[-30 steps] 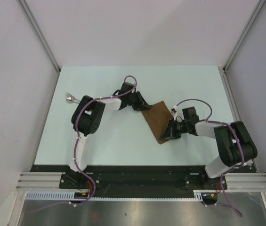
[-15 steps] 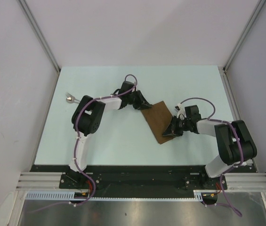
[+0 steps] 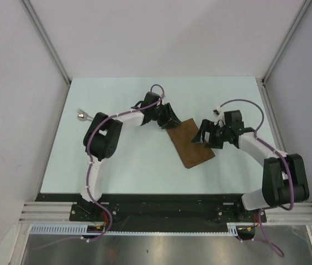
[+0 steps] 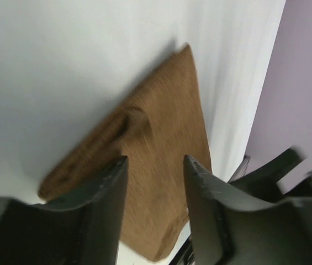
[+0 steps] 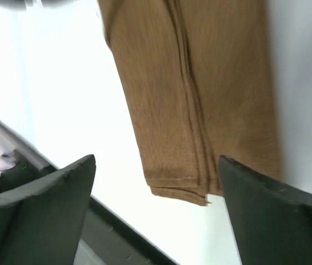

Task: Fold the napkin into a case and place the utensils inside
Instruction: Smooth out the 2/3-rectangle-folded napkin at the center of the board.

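Left gripper (image 4: pixel 156 165): jaws partly apart with nothing between them, poised over the far-left corner of the napkin (image 3: pixel 191 144).

Right gripper (image 5: pixel 157 165): jaws spread wide and empty, over the napkin's right side.

Napkin lies flat mid-table as a slanted strip. Layered edges run along its length. Probably both arms flank it unpinned so the fold can settle. The case looks formed or nearly so.

One utensil (image 3: pixel 82 115) sits well apart, near the table's left edge, not yet inside. The left arm is nearer to it.

Table (image 3: pixel 128 160): pale, matt, smooth. Plain grey walls (image 3: pixel 161 38) on three sides. Metal rail (image 3: pixel 167 211) along the near edge.
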Tool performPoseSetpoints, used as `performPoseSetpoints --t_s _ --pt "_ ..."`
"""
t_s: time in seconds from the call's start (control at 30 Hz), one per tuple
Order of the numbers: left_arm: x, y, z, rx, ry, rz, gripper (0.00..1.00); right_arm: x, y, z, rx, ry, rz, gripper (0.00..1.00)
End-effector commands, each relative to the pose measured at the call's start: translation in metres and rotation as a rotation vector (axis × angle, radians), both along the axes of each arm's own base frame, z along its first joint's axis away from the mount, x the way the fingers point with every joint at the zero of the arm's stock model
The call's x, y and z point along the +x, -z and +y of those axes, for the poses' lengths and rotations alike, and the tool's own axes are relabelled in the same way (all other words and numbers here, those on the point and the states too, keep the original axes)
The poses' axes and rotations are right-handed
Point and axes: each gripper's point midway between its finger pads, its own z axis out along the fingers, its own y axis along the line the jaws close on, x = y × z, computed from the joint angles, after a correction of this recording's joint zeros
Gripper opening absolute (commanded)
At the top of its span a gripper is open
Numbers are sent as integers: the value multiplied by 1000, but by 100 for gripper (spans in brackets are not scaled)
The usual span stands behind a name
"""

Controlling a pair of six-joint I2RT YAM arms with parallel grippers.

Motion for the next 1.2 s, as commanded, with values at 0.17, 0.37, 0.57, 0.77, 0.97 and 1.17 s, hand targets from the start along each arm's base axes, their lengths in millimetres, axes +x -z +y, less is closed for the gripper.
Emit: performPoseSetpoints --t_s 0.17,0.37,0.57,0.77,0.97,1.17 --pt "-50 -88 -2 53 140 -228 51 58 -35 -46 -299 -1 -252 100" --pt "-95 -65 -11 -25 194 -87 34 108 -31 -53 -348 -91 -310 88" --pt "-107 -45 -36 8 250 -42 25 114 3 -51 -359 -166 -233 78" --pt "-106 -16 -41 77 201 -16 21 113 26 -41 -317 -183 -187 66" --pt "-107 -1 -39 91 191 -4 20 96 33 -33 -235 -122 -95 64" --pt "-103 -7 -36 119 200 -45 21 67 51 -32 -177 -79 13 66"
